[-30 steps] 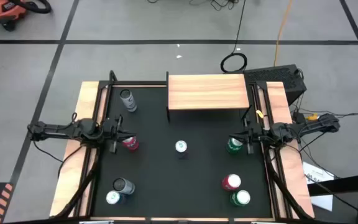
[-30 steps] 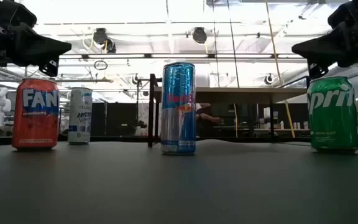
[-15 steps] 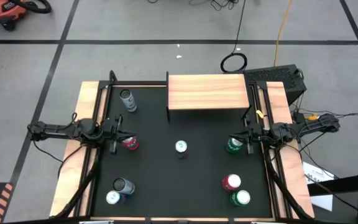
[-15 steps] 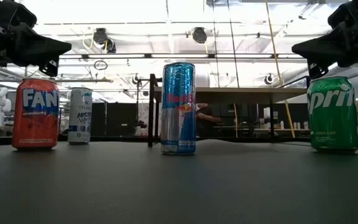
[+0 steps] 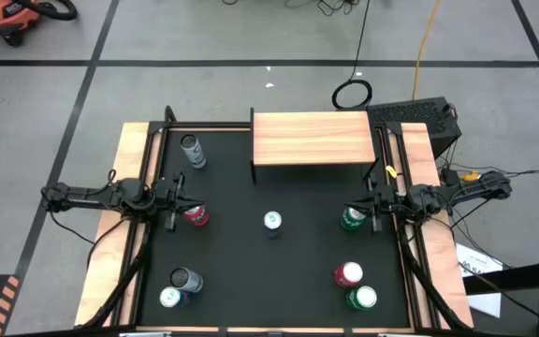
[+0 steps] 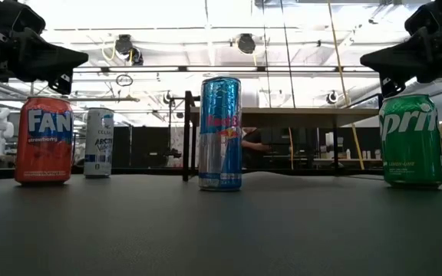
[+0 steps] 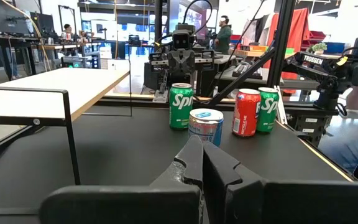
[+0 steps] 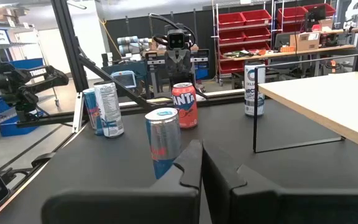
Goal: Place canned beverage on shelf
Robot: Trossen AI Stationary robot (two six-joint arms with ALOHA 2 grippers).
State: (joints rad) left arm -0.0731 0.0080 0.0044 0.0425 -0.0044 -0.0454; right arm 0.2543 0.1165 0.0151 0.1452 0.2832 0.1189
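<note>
The shelf [image 5: 312, 139], a light-wood plank on thin black legs, stands at the table's far edge. Several cans stand upright on the black table. A blue can [image 5: 272, 221] [image 6: 220, 132] is in the middle, an orange-red can [image 5: 196, 216] [image 6: 44, 140] at the left and a green can [image 5: 353, 219] [image 6: 412, 140] at the right. My left gripper [image 5: 183, 199] [image 7: 201, 163] is shut and hovers level just above the orange-red can. My right gripper [image 5: 356, 208] [image 8: 199, 163] is shut and hovers level just above the green can. Neither touches a can.
A white can [image 5: 192, 150] stands far left beside the shelf. Two cans [image 5: 178, 288] sit near left, and a red can [image 5: 348, 274] and a green can [image 5: 362, 298] near right. Wooden rails [image 5: 120, 225] edge the table. A person [image 6: 253, 144] shows behind the shelf.
</note>
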